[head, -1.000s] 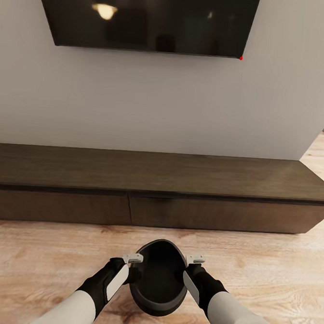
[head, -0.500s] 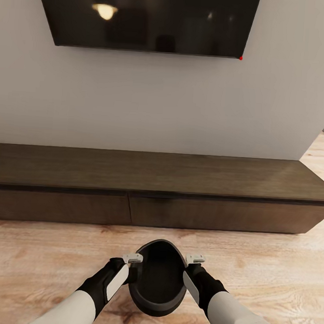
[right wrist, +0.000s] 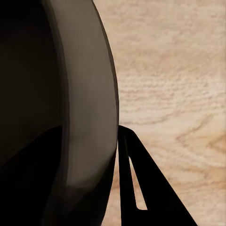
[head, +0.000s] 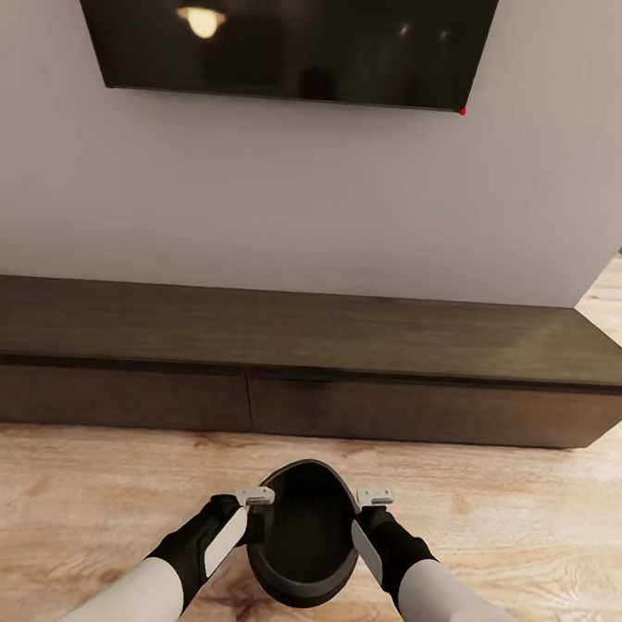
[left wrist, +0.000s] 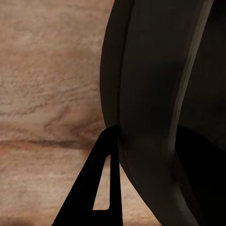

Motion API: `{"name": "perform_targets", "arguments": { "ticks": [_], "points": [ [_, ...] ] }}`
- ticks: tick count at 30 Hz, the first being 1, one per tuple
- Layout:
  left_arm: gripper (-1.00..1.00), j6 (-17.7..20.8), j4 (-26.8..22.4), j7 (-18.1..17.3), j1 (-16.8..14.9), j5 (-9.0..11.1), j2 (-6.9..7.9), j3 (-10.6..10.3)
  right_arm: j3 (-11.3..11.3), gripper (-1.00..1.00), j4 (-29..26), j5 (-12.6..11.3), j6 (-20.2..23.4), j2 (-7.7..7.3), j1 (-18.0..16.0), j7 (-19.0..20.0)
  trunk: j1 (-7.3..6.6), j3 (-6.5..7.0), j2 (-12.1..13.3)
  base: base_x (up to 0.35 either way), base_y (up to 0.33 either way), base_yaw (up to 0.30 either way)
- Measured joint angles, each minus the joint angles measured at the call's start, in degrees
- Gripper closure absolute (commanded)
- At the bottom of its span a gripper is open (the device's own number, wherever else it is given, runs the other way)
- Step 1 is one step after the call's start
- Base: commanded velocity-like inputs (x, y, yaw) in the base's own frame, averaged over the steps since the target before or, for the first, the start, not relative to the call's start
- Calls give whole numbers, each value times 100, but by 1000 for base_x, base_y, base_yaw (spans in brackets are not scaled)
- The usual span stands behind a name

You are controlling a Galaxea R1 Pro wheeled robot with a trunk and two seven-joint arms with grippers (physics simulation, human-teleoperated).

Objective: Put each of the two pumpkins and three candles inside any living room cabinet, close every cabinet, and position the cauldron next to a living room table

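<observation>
Since the dark, rigid, heavy-looking cauldron [head: 303, 531] hung over the wooden floor [head: 75, 499] before the shut cabinet [head: 298, 366], left gripper [head: 255, 498] and right gripper [head: 372, 498] each pinched its smooth, likely slippery rim on opposite sides.

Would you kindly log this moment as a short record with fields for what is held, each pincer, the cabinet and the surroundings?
held: dark cauldron, carried between both arms, above the wood floor
left pincer: clamped on the cauldron's rim at the robot's left side
right pincer: clamped on the rim at the opposite side
cabinet: straight ahead against the wall, drawer fronts flush, looks closed
cabinet top: bare
above cabinet: dark television on the wall
</observation>
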Motion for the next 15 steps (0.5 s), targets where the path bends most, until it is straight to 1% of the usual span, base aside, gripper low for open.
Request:
{"name": "perform_targets", "arguments": {
  "ticks": [6, 8, 15],
  "points": [
    [100, -6, -4, 6, 2, 11, 0, 0, 1, 100, -2, -14, -6, 0, 1, -6, 0, -1, 0, 0, 0, 0],
    [100, -16, -9, -6, 0, -15, 0, -5, 0, 100, -19, 3, 2, 0, 3, -8, -5, 43, 3, 0, 0, 0],
    [100, -18, -8, 4, 1, 4, 0, -9, 0, 100, -14, -2, -2, 0, 3, -9, -23, 198, 12, 0, 0, 0]
  ]
}}
